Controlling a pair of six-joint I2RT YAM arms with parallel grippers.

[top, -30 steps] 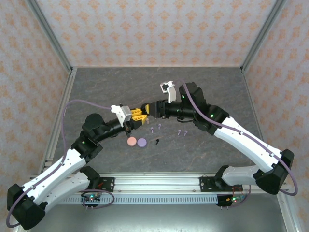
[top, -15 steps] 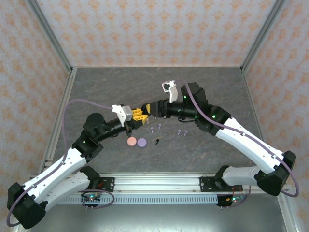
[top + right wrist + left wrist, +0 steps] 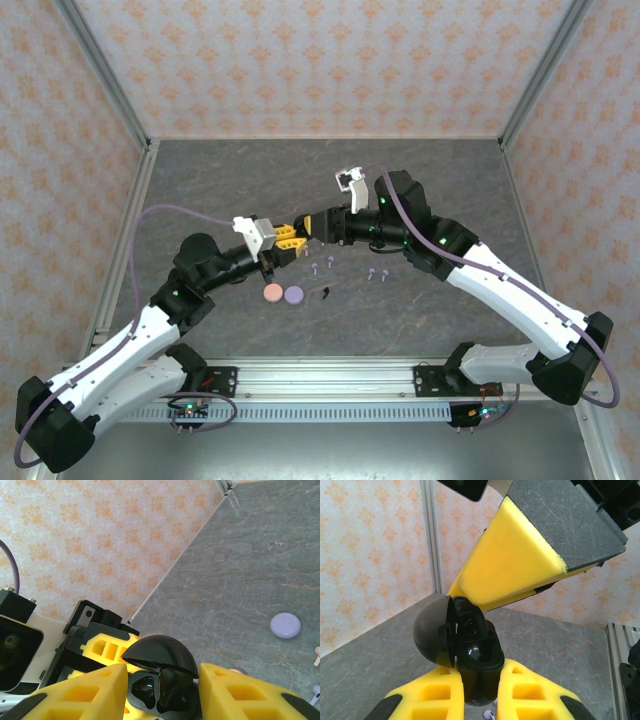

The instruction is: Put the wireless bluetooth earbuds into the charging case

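**Case pinched mid-table, lid up, earbuds loose on the slab**

- The black charging case (image 3: 476, 656) is held off the table (image 3: 420, 180), in the gap where the two arms meet.
- The left gripper (image 3: 480, 672) has its yellow fingers pressed together on the lower body of the case, one on each flank. This is a firm pinch, and the case stands upright in it.
- The lid (image 3: 431, 636) is a glossy black dome swung open to one side of the case and hanging off its hinge. The inner wells are exposed.
- The wells are dark and shiny. I cannot tell whether anything sits in them.
- The right gripper (image 3: 162, 667) comes at the case from the opposite side, with one finger on either side of the case and lid.
- In the left wrist view, one right finger lies slanted over the top of the case, with its lower edge at the lid hinge.
- The right jaws are parted. I cannot tell whether they bear on the case or only bracket it.
- The purple earbuds (image 3: 330, 262) are scattered on the table on the near side of the case, as four small stemmed pieces in two loose pairs.
- A black earbud (image 3: 326, 293) lies further to the near side of the case than the purple ones.
- A pink disc (image 3: 271, 293) and a purple disc (image 3: 294, 295) lie flat on the near side of the case. They touch each other, just beside the black earbud.
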